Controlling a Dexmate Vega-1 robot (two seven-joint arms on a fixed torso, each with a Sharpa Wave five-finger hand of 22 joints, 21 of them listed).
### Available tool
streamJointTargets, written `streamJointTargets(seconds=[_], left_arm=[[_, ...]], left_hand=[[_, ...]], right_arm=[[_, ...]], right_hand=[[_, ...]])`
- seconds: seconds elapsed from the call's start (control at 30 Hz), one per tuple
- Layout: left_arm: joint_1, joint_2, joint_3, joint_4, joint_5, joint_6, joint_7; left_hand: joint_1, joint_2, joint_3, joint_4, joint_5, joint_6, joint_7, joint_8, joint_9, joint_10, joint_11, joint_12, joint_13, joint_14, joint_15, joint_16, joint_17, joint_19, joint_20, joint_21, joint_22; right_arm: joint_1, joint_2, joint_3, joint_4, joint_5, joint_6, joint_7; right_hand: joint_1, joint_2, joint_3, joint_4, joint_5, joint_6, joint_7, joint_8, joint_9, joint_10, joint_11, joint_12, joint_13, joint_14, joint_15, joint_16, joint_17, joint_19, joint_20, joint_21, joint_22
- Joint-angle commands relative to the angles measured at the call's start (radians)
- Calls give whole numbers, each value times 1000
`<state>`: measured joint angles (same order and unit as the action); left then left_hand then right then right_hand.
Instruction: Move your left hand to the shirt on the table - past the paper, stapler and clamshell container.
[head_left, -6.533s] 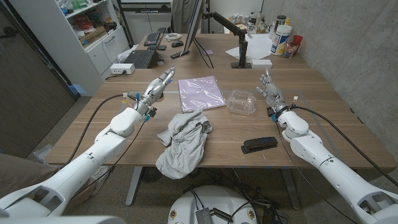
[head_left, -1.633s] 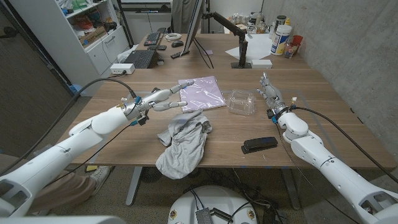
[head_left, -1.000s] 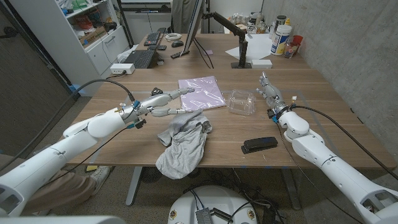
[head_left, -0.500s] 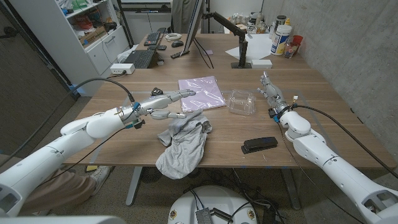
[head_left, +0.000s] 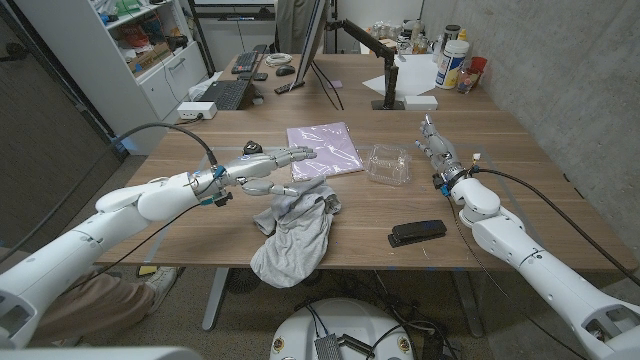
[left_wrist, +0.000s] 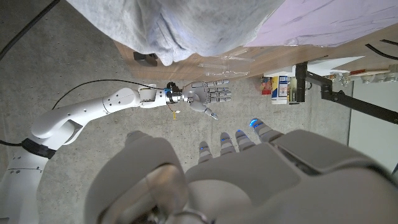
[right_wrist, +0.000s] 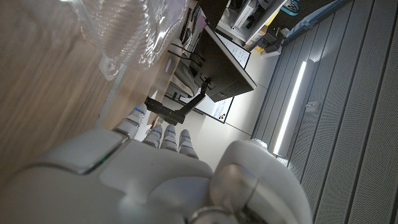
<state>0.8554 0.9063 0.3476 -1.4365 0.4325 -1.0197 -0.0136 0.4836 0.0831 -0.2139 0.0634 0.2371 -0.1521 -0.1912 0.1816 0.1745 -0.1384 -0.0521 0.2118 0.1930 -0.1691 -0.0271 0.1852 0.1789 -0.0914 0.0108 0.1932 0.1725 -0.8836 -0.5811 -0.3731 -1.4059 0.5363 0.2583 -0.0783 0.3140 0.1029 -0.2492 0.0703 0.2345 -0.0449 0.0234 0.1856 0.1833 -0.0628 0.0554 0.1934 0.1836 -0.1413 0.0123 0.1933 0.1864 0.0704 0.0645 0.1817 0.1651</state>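
Two arms are over the wooden table (head_left: 500, 150) here. The left hand (head_left: 268, 166) hangs above the wood with its fingers stretched out and apart, nothing in them, fingertips over the near left corner of the purple paper (head_left: 323, 148). The grey shirt (head_left: 294, 226) lies crumpled just beside and nearer the robot than that hand, spilling over the table's front edge. The right hand (head_left: 432, 143) stands with fingers straight and slightly spread, empty, beside the clear clamshell container (head_left: 387, 164). The black stapler (head_left: 417, 233) sits near the front edge, right of the shirt, well apart from both hands.
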Motion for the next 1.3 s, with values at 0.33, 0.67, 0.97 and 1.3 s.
streamJointTargets(seconds=[0.33,0.67,0.97,1.3], left_arm=[[-27,-33,-16,38,226,-93,175],[-44,-20,-1,28,334,-107,270],[-57,6,28,17,358,-96,299],[-65,26,45,19,369,-114,332]], left_hand=[[7,-7,-8,-4,8,15,-1,7,5,-7,-6,4,5,-59,-38,4,5,-2,-6,0,3],[5,-8,-9,-4,10,22,-1,9,5,-1,-4,7,5,-57,-38,5,5,0,-6,1,3],[4,-8,-10,-3,11,29,0,11,5,0,-5,7,5,-56,-38,5,5,0,-6,1,3],[4,-9,-12,-4,13,51,-2,17,5,12,-7,12,5,-49,-42,7,5,9,-7,3,3]], right_arm=[[0,5,2,11,6,-5,-7],[1,4,3,13,6,-2,-4],[-2,4,5,12,10,-4,-6],[-3,6,5,18,11,-1,-7]], right_hand=[[6,4,-5,0,0,-3,-1,7,3,-3,0,0,4,-8,-1,0,4,-4,-4,3,4],[6,4,-4,0,-1,-3,-2,7,3,-3,1,1,4,-10,-2,0,4,-6,-5,3,4],[6,4,-4,0,-1,-2,-2,7,3,-3,0,1,4,-10,0,0,4,-6,-5,4,4],[6,5,-4,0,-2,-3,-2,7,3,-4,1,1,4,-11,-1,0,4,-7,-4,4,4]])
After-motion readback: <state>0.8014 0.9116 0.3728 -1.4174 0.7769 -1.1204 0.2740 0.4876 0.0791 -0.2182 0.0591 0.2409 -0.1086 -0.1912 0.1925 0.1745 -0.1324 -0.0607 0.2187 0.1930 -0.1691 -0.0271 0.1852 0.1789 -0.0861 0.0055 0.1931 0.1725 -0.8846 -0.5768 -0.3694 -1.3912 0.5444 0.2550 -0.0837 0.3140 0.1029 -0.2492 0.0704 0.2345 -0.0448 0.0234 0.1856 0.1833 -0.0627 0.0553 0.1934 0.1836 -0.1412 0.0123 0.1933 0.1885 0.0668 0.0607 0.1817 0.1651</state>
